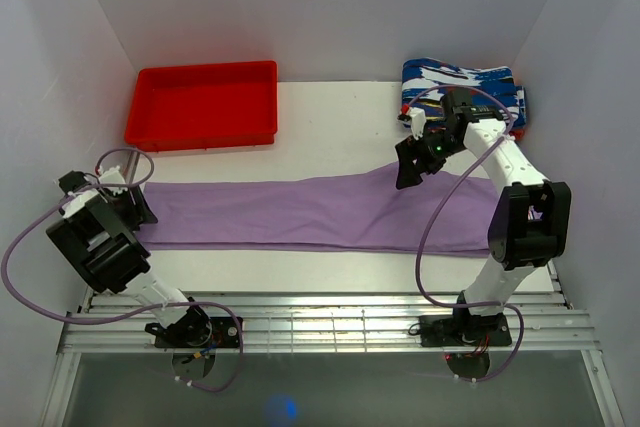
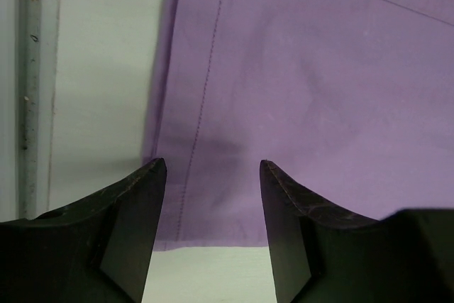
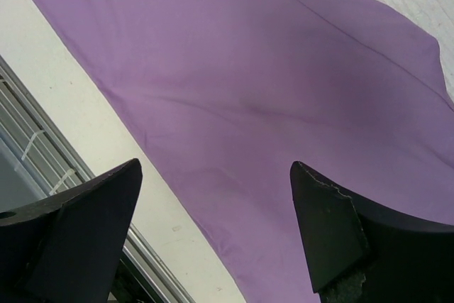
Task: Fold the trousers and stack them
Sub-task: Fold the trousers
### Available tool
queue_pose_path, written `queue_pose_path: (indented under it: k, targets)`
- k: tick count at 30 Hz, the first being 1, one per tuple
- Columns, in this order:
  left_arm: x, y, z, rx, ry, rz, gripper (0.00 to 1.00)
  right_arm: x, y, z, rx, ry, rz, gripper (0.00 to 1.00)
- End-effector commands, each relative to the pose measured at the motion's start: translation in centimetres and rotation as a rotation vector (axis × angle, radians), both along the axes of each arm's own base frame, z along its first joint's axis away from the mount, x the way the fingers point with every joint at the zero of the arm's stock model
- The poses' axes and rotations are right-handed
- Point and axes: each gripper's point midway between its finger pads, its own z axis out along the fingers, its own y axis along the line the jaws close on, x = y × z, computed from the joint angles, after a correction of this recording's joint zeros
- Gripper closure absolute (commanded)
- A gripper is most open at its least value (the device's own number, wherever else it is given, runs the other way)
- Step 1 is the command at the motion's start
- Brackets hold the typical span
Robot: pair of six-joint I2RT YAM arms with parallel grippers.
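The lilac trousers [image 1: 300, 212] lie flat in one long strip across the middle of the table, left to right. My left gripper [image 1: 141, 209] sits low at their left end. In the left wrist view its jaws [image 2: 211, 162] stand apart astride the stitched hem corner of the trousers [image 2: 298, 69], with nothing pinched between them. My right gripper [image 1: 408, 175] hovers over the upper edge of the strip, right of centre. Its jaws [image 3: 214, 164] are wide open above the trousers [image 3: 284, 69], clear of the cloth.
A red tray [image 1: 205, 105] stands at the back left. Folded blue-white-red patterned garments [image 1: 465, 87] lie at the back right, just behind the right arm. A slatted metal rail [image 1: 320, 312] runs along the near table edge. White walls close in both sides.
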Motion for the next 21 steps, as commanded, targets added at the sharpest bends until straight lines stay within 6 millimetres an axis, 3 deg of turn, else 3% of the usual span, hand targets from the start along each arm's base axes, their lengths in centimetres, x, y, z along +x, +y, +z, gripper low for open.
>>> queue_pose_path:
  k: [1, 8, 11, 16, 21]
  targets:
    - [0.9, 2.0, 0.5, 0.104, -0.054, -0.029, 0.34, -0.9, -0.2, 0.9, 0.001, -0.018, 0.007, 0.1]
    - [1.0, 3.7, 1.5, 0.147, -0.08, -0.052, 0.35, -1.5, -0.4, 0.4, -0.006, 0.001, 0.018, 0.1]
    - [1.3, 3.9, 1.0, 0.13, -0.07, -0.057, 0.35, -1.2, -0.3, 0.4, -0.003, 0.002, 0.02, 0.1]
    - [0.8, 2.4, -1.2, 0.064, -0.044, -0.091, 0.36, -1.1, -0.5, 0.3, -0.015, -0.001, 0.022, 0.1]
    - [0.1, 0.9, -3.6, -0.028, -0.004, -0.067, 0.48, -1.4, -0.5, 0.1, -0.015, 0.012, 0.025, 0.1]
